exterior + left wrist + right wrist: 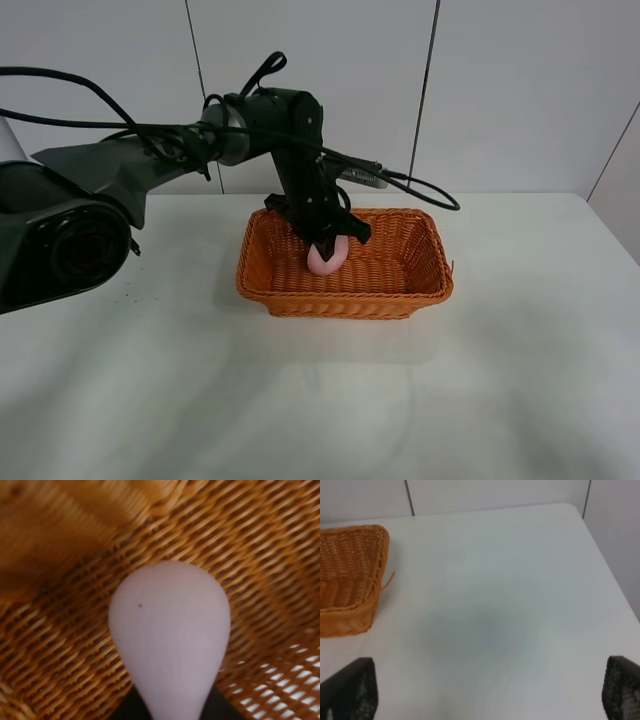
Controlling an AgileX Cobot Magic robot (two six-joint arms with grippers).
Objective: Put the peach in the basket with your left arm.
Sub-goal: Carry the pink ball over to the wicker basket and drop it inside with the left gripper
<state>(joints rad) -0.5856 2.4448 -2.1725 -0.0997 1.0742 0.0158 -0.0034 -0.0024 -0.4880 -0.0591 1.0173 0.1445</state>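
The orange wicker basket (350, 298) stands on the white table at the middle. My left arm reaches down into it from the left. The left gripper (330, 240) is shut on the pale pink peach (325, 259), which is inside the basket, low over its floor. In the left wrist view the peach (170, 635) fills the middle, with the basket's weave (60, 645) close behind it and black finger parts just below it. My right gripper (487, 700) is open and empty over bare table, to the right of the basket (350, 580).
The white table (520, 380) has a back edge against a grey panelled wall. The left arm's black cables (420, 190) trail behind the basket. The table's right edge (605, 555) shows in the right wrist view.
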